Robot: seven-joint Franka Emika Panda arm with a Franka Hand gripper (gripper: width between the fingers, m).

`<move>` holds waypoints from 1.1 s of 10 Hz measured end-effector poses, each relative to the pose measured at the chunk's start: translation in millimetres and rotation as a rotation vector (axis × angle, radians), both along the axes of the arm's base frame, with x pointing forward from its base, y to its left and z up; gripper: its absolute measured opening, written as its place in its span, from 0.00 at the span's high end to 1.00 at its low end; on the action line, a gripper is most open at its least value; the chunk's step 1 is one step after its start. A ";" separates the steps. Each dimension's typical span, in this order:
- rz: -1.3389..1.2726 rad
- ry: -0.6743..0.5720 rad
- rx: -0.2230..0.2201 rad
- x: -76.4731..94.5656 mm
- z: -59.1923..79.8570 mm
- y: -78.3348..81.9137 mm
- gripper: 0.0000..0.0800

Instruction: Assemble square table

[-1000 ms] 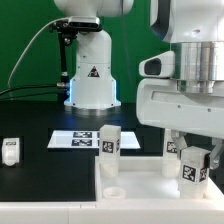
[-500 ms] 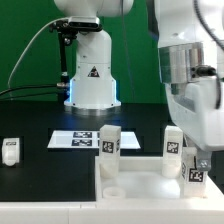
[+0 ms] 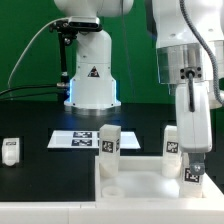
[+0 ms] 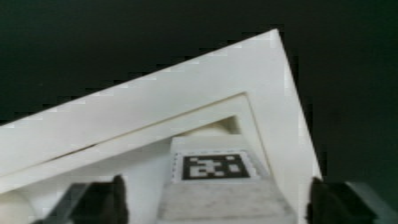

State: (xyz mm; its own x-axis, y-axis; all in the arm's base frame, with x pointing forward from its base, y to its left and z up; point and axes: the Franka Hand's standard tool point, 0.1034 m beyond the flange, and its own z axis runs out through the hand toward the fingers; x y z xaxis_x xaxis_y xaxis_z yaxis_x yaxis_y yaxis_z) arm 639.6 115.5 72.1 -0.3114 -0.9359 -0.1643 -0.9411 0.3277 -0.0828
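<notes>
A: Starting nearest, what do you make of it?

B: The square tabletop (image 3: 140,186) lies flat at the near edge of the table (image 3: 40,135), rim up. One round corner socket (image 3: 112,189) at its near left is bare, so a leg is wanted there yet.

A: And the legs already on it?

B: Three stand upright on the slab, as far as I can judge: the far-left leg (image 3: 109,141), the far-right leg (image 3: 173,141), and the right leg (image 3: 193,170) directly under the arm. Whether each is screwed home, the pictures do not tell.

A: The tool?

B: The tool (image 3: 197,160) hangs over that right leg. In the wrist view the two fingers (image 4: 98,200) stand spread, one each side of the tagged leg top (image 4: 214,166), with pale gaps between, so I take it as apart and not pinching.

A: What remains loose?

B: A fourth leg (image 3: 10,151) lies on the table at the exterior view's left, well apart from the slab. Farther back lies the marker board (image 3: 72,139), and beyond it the robot base (image 3: 92,75).

A: So, progress?

B: Well past halfway, I would say; one leg to fetch and seat.
</notes>
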 end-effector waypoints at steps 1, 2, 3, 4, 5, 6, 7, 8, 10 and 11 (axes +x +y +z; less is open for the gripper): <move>0.031 -0.006 -0.002 0.8 3.2 -0.8 0.24; 0.108 -0.025 -0.010 2.3 10.4 -2.1 0.20; 0.199 -0.050 -0.018 3.1 21.2 -3.9 0.20; 0.292 -0.075 -0.028 4.4 31.1 -4.7 0.19; 0.288 -0.075 -0.027 4.1 30.8 -4.8 0.19; 0.288 -0.073 -0.028 3.7 29.2 -4.7 0.19; 0.289 -0.072 -0.028 3.6 28.8 -4.8 0.19; 0.289 -0.072 -0.028 3.5 28.4 -4.8 0.19; 0.289 -0.071 -0.028 3.3 27.8 -4.9 0.19; 0.289 -0.071 -0.029 3.1 27.5 -4.9 0.19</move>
State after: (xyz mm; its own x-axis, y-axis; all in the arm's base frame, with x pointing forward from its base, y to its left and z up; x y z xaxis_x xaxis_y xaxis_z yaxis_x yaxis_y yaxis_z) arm 642.8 110.6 99.6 -0.0199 -0.9887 -0.1483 -0.9867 0.0433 -0.1567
